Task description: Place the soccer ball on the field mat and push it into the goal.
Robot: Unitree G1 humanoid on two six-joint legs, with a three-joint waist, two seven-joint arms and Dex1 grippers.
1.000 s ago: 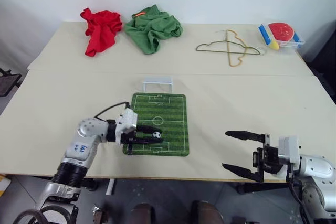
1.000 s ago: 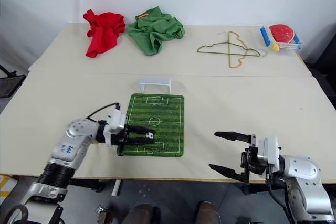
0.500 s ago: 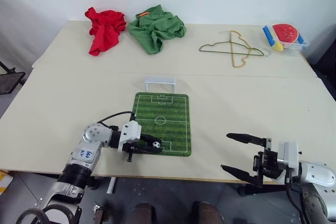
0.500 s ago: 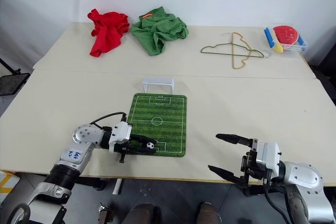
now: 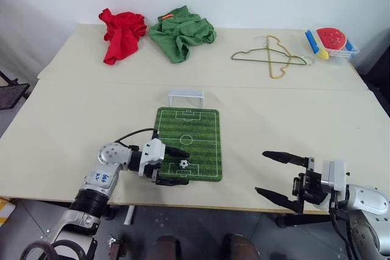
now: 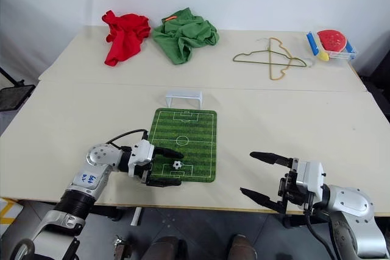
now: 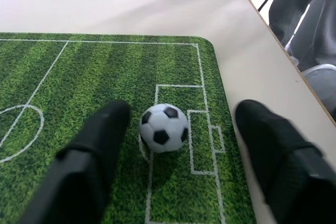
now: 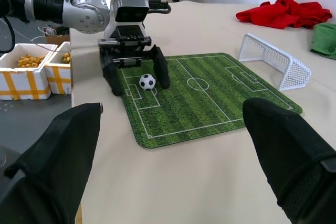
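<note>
Since half a second ago the left gripper (image 5: 177,166) has let go: its two black fingers now stand spread, and the tiny white soccer ball with black patches (image 5: 183,164) sits free on the green striped field mat with white pitch lines (image 5: 194,135), no longer pinched. Ball rests between the fingers, just beside one finger (image 7: 100,140) and apart from the other, at the near penalty box by the mat's near edge. Right gripper (image 5: 281,176) hovers near the table's front edge, well apart from the mat, fingers spread wide, holding nothing; same pose as before. Cream tabletop (image 5: 292,120) carries everything. Just past the mat's far short edge stands the small white rectangular goal frame with netting (image 5: 186,96), apart from the ball by the whole length of the mat. Farther back: crumpled red cloth (image 5: 122,31) at far left, crumpled green cloth garment (image 5: 181,32) just beside it, two thin wire hangers (image 5: 269,56) lying crossed toward the right, and a clear tray holding red, blue and yellow toys (image 5: 329,41) at the far right corner.
</note>
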